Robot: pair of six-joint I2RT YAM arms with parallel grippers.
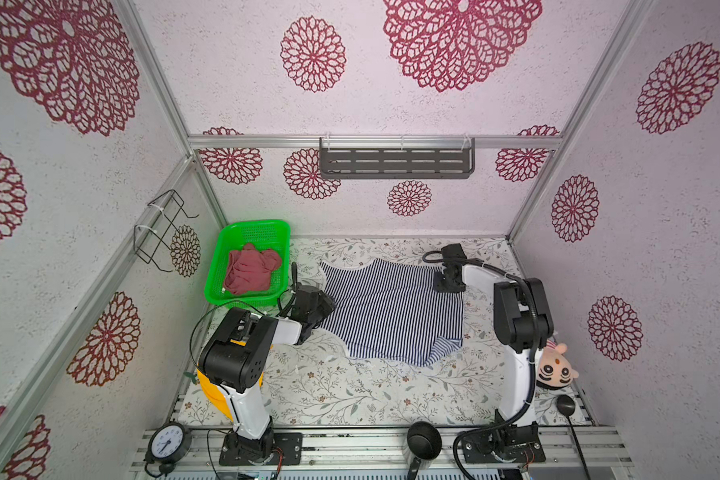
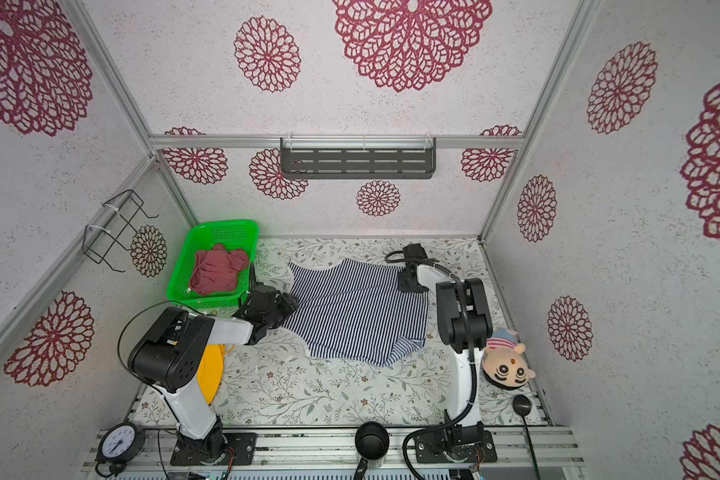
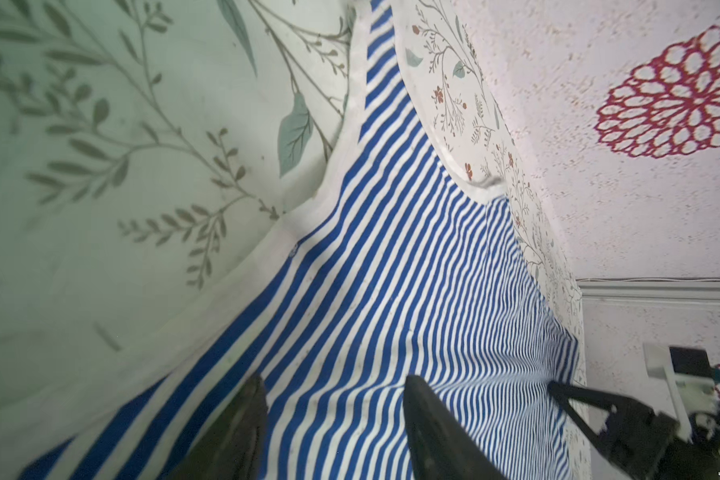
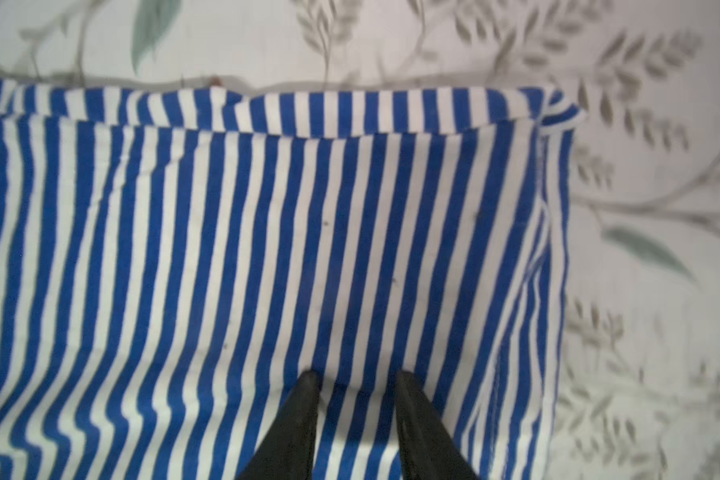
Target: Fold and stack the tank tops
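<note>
On the flower-print table (image 1: 329, 395), toward its back edge and about midway between the sides, the navy-and-white striped tank top (image 1: 391, 311) is lying spread open in both top views, with its straps pointing to the left edge and its hem to the right. One hem corner (image 1: 443, 347) on the front side is lying turned over on itself. The left gripper (image 1: 328, 305) is hovering over the strap end of the top; in the left wrist view its jaws (image 3: 335, 386) are standing well apart, with flat striped cloth between them and nothing grasped. The right gripper (image 1: 447, 288) is pointing down at the back hem corner, its jaws (image 4: 354, 374) slightly parted over the cloth and pinching nothing. At the back left corner, the rose-red tank top (image 1: 250, 270) is sitting crumpled inside the green plastic basket (image 1: 258, 235).
</note>
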